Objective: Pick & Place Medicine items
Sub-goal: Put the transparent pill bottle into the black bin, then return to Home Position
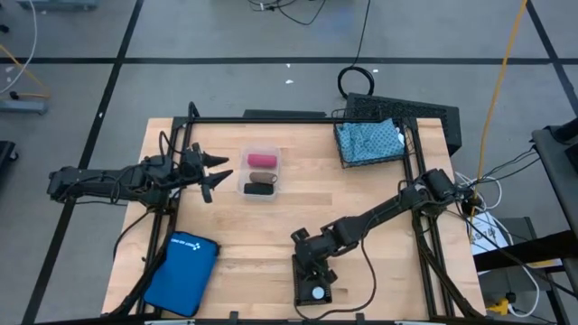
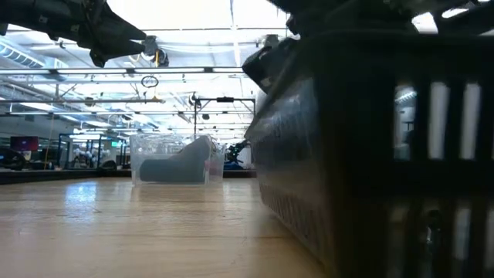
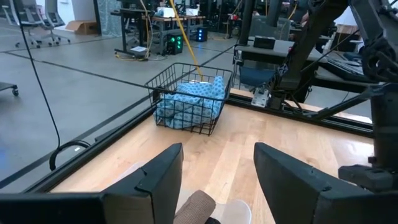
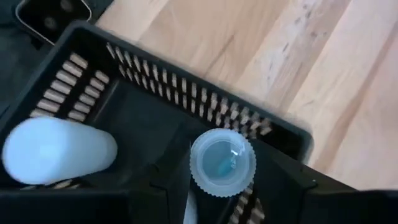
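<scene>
The pink block (image 1: 263, 160), brown block (image 1: 262, 176) and black block (image 1: 259, 190) lie stacked in a row inside a clear tray (image 1: 242, 188) near the middle of the bench (image 1: 271, 235), toward its far edge. The teal pouch (image 1: 368, 139) fills a wire basket (image 1: 345, 155) at the bench's far right corner. A white vial (image 1: 317, 292) sits in a small black slotted crate (image 1: 301, 291) at the near edge; the right wrist view shows two vials there, one standing with its ridged cap up (image 4: 222, 163), the other also standing upright (image 4: 59, 151). The left pincer (image 1: 213, 171) hovers just beside the clear tray on its left, fingers (image 3: 155, 180) spread apart and grasping nothing, with the brown block's end just beyond them. The right pincer (image 1: 316, 269) hangs directly over the black crate; its jaws are parted. A bright blue zip case (image 1: 181, 272) lies at the near left corner.
</scene>
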### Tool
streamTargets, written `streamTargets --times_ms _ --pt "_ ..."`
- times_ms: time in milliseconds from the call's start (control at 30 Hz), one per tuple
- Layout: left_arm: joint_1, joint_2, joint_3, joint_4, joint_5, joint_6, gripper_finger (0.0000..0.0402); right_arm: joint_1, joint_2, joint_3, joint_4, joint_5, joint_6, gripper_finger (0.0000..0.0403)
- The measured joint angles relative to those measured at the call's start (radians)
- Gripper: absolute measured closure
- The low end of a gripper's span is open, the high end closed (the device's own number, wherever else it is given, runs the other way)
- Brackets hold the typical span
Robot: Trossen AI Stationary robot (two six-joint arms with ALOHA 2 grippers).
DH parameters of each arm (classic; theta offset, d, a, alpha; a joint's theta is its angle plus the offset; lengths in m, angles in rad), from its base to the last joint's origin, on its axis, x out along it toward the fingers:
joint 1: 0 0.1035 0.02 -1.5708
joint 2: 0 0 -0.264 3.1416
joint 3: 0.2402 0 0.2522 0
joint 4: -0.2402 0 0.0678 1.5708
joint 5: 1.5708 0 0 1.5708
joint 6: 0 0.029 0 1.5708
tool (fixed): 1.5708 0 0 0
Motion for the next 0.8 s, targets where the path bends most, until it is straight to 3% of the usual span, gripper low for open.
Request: streamTargets --times_ms 200,533,800 --pt "0.000 0.000 0.000 0.000 0.000 0.004 0.0198 -0.007 0.014 0.001 0.010 -0.035 -0.001 0.0258" --pt "0.000 0.000 0.000 0.000 0.000 0.005 0.0222 -0.006 0.010 0.001 0.001 -0.020 0.005 0.0207" --pt "0.000 0.000 0.000 0.000 0.000 0.002 0.0239 -0.006 -0.085 0.000 -0.019 -0.015 0.048 0.0203"
